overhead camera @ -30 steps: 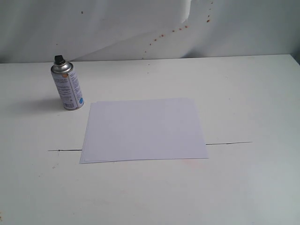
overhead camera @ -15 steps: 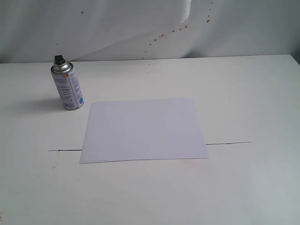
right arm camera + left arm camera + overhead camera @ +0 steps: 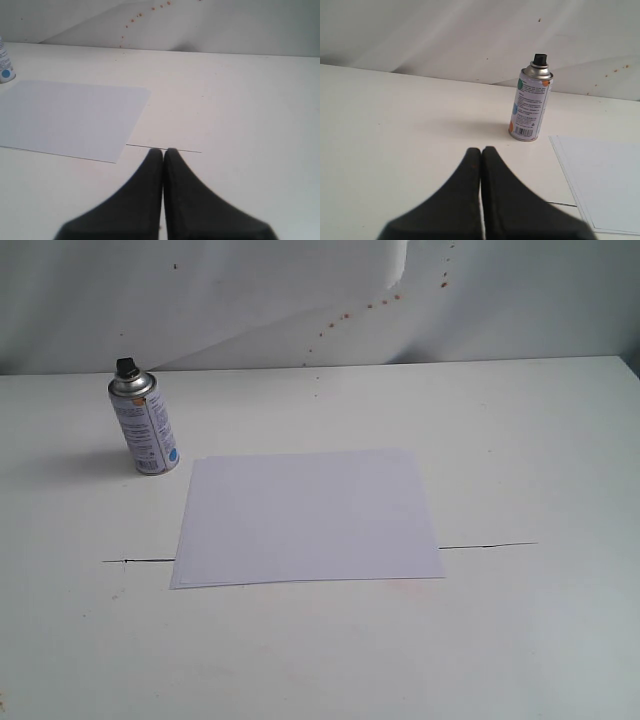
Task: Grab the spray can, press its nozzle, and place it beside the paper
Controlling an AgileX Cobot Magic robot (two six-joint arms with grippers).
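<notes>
Left gripper [image 3: 481,150]: two black fingers pressed together, nothing between them; it hovers over the bare white table [image 3: 395,125], touching nothing.

Spray can [image 3: 530,107]: ahead of the left gripper and well apart from it; upright on the table; silver body, white printed label; free of both grippers.

Nozzle [image 3: 539,59]: black, seated on the can's silver domed top.

Paper [image 3: 605,185]: white sheet lying flat, ahead of the left gripper on the side toward the other arm; its far corner lies near the can's base, not touching it.

Right gripper [image 3: 163,150]: black fingers closed against each other, empty; above the table.

Table seam [image 3: 165,148]: thin dark line just ahead of the right fingertips, running out from under the paper's edge.

From the right gripper the paper lies ahead, toward the left arm's side; beyond its far corner only the can's base shows, bearing a blue dot [image 3: 5,73].

Backdrop [image 3: 300,300]: pale wall behind the table, flecked with small reddish spots.
</notes>
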